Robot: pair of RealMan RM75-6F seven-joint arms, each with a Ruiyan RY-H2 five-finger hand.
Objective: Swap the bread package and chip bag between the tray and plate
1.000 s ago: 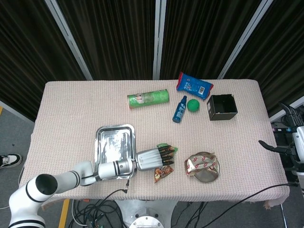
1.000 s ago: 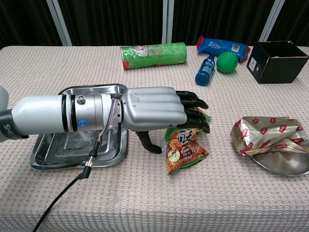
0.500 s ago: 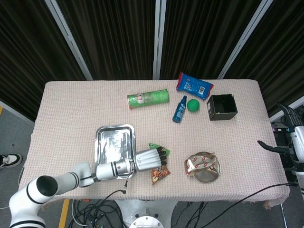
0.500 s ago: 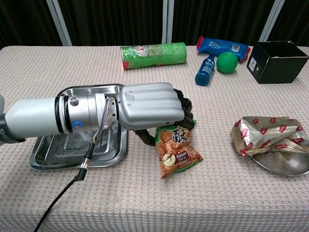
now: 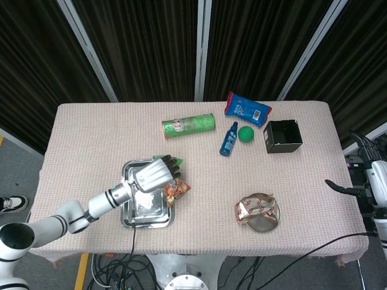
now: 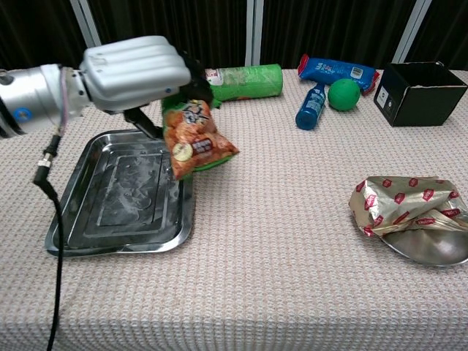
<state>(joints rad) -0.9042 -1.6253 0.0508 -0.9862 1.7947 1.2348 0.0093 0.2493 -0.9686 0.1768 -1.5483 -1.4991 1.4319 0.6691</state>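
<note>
My left hand (image 5: 154, 174) (image 6: 135, 69) grips the top of an orange and green chip bag (image 5: 174, 190) (image 6: 194, 135). The bag hangs in the air over the right edge of the steel tray (image 5: 148, 211) (image 6: 117, 245), which holds nothing else. A crumpled silver and red bread package (image 5: 255, 207) (image 6: 402, 205) lies on the round metal plate (image 5: 266, 225) (image 6: 428, 254) at the front right. Off the table's right edge, my right hand (image 5: 372, 175) shows with its fingers apart and nothing in it.
Along the back of the table lie a green canister (image 5: 188, 125) (image 6: 234, 80), a blue bottle (image 5: 229, 139) (image 6: 311, 106), a green ball (image 5: 245, 133) (image 6: 344, 93), a blue snack packet (image 5: 248, 109) (image 6: 338, 72) and a black open box (image 5: 282, 136) (image 6: 424, 93).
My left hand closed on the chip bag where it lay on the cloth, raised it, and carried it left to the tray's right edge. The right hand stayed put.
</note>
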